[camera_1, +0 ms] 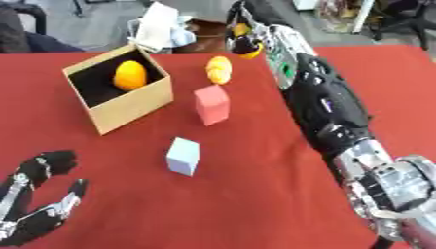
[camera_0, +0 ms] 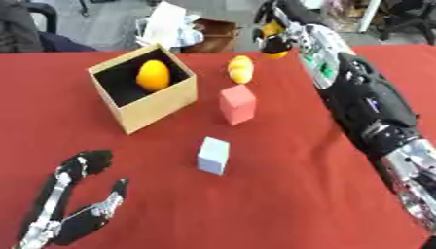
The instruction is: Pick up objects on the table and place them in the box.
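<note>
An open cardboard box [camera_0: 158, 104] stands at the back left of the red table, with an orange fruit [camera_0: 153, 75] inside it. My right hand [camera_0: 277, 34] is stretched to the table's far edge, fingers curled round a small orange-yellow thing [camera_0: 274, 30]. Just left of it lies a yellow-orange fruit [camera_0: 241, 68]. A red block [camera_0: 238, 104] stands in front of that fruit, and a pale blue-white cube [camera_0: 214, 155] sits nearer to me. My left hand [camera_0: 81, 214] hovers open at the lower left, fingers up.
The red table [camera_0: 281, 204] ends just behind the box. Past that edge are a white bag [camera_0: 170, 26], a brown basket [camera_0: 213, 36] and chairs. My right arm [camera_0: 366, 107] lies along the table's right side.
</note>
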